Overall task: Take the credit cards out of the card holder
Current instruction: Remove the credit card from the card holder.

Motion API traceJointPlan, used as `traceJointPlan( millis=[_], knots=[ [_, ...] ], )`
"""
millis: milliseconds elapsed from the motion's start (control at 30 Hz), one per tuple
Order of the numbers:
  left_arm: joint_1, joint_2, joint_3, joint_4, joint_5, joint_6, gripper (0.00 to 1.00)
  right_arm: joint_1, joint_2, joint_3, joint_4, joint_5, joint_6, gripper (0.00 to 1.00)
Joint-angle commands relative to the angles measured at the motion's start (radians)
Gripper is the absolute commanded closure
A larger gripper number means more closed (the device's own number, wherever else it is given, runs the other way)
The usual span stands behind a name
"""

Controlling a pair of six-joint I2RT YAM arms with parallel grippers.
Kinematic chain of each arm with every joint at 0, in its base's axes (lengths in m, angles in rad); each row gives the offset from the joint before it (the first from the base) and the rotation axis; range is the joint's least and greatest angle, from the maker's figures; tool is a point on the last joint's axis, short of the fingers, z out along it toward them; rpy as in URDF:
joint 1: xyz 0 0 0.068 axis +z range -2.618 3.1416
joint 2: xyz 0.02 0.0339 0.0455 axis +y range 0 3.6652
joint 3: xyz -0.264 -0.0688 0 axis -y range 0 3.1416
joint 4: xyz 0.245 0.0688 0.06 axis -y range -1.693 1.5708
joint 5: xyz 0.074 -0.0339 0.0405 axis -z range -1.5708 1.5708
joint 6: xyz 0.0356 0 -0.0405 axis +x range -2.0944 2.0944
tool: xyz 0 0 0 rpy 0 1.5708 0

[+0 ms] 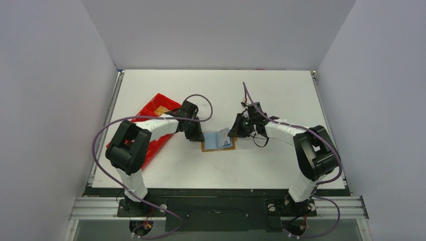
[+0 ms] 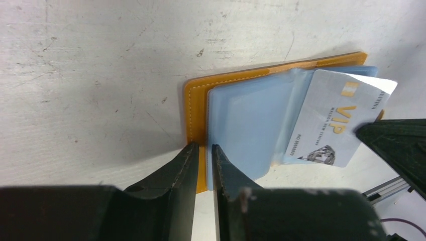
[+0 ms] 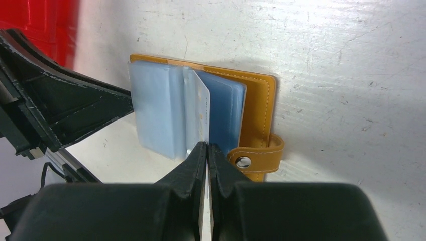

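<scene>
Overall | scuffed white table (image 1: 281,165) | grey walls (image 1: 211,30) | card holder (image 1: 217,143) mid-table

White desk (image 1: 211,90), viewed from above: the top is scuffed and finely scratched, with a dark strip (image 1: 216,192) along its near edge and a grey metal rail (image 1: 100,208) below that. Plain pale grey panels form the left wall (image 1: 50,75), back wall (image 1: 216,30) and right wall (image 1: 377,75). Lighting is even and soft, shadows faint.

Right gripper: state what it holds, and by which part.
The right gripper pinches a card by its right edge, over the open holder.
</scene>
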Motion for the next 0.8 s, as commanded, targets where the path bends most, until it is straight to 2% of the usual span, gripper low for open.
traceJointPlan(
  millis=[0,133,300,467,767],
  knots=[
    [0.008,-0.088,0.072,-0.023,-0.022,0.026,0.78,-0.007,-0.048,0.006,0.026,-0.029,0.023,1.00],
    [0.030,-0.157,0.061,0.010,0.034,0.018,0.66,-0.006,-0.060,0.010,0.039,-0.050,0.044,1.00],
    [0.089,-0.248,-0.023,0.128,0.183,-0.013,0.59,-0.010,-0.088,0.016,0.053,-0.085,0.078,1.00],
    [0.117,-0.295,-0.060,0.167,0.277,-0.016,0.56,-0.014,-0.105,0.019,0.072,-0.113,0.103,1.00],
    [0.134,-0.309,-0.118,0.329,0.420,-0.083,0.55,-0.022,-0.146,0.016,0.162,-0.192,0.203,1.00]
  ],
)
